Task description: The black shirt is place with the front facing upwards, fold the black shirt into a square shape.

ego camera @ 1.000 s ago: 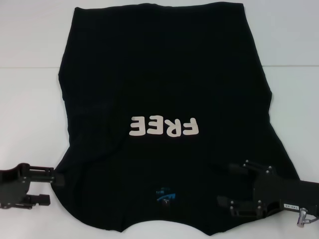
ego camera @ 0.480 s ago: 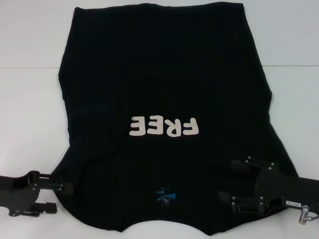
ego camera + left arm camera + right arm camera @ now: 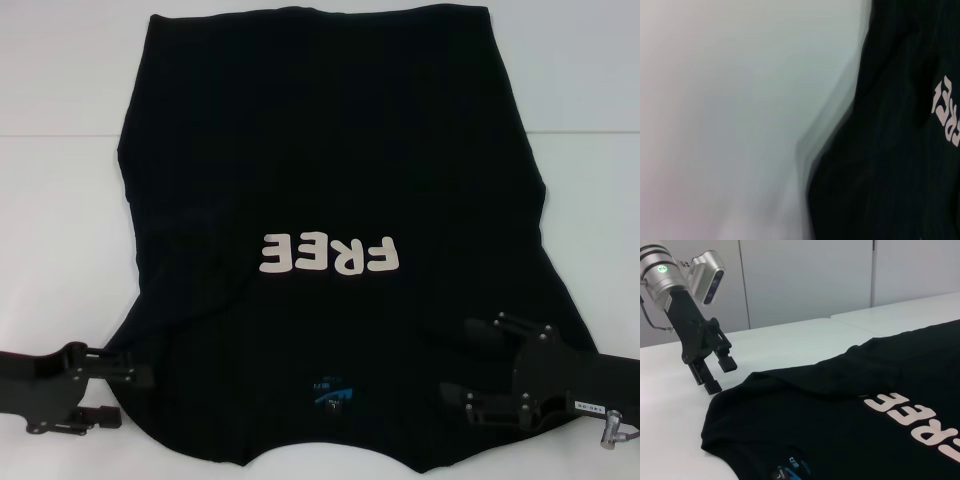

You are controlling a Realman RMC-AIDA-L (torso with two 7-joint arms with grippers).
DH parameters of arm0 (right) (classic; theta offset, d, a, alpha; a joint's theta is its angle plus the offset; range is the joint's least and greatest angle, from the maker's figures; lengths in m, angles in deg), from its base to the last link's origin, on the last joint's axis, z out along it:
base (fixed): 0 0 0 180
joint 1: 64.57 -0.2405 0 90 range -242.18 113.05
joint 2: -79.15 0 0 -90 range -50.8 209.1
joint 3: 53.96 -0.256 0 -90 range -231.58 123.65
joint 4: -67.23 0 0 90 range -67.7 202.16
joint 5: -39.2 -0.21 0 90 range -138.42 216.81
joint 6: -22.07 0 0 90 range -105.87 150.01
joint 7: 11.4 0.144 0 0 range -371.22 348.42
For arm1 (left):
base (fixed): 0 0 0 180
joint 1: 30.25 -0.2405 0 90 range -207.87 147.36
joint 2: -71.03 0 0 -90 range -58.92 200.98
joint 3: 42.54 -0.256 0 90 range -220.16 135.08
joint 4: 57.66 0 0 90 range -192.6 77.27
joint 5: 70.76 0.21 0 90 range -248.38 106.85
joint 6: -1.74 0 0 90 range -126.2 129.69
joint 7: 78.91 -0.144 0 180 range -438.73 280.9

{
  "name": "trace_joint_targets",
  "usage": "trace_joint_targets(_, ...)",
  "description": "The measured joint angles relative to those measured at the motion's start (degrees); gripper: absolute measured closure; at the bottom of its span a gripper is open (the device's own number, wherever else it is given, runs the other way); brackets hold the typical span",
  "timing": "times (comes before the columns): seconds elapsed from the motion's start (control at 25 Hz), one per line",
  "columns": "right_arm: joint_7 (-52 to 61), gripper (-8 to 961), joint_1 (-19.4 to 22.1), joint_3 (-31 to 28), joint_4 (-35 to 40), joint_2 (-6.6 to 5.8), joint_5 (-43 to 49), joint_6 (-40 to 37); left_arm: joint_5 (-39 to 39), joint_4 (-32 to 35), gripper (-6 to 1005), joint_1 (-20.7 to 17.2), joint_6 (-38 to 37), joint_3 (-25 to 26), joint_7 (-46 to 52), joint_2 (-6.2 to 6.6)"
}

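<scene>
The shirt (image 3: 330, 180) lies flat, front up, on the white counter (image 3: 60, 220). Its long axis runs near to far: the collar and blue neck label (image 3: 330, 392) are at the near edge and the hem is at the far end. The white letters (image 3: 330, 254) read upside down from the head view.

At the near left, the left gripper (image 3: 125, 395) sits at the shirt's left sleeve edge. Its fingers (image 3: 715, 375) are spread apart with nothing between them; one is by the cloth edge and the other is over bare counter.

At the near right, the right gripper (image 3: 455, 375) is over the shirt's right shoulder area. Its fingers (image 3: 480, 331) are parted, holding nothing; whether they touch the cloth cannot be told.
</scene>
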Motion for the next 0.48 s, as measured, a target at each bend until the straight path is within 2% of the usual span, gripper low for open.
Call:
trace_joint_targets(0.32,0.2,26,0.0,0.01,0.02,0.0,0.0,0.0,0.0,-0.11,269,1.59,1.04,-0.01,0.04,-1.25)
trace_joint_targets(0.48,0.23,26,0.0,0.0,0.02,-0.01,0.0,-0.07,-0.02,-0.87,270,2.6,1.4,-0.06,-0.29,-1.38)
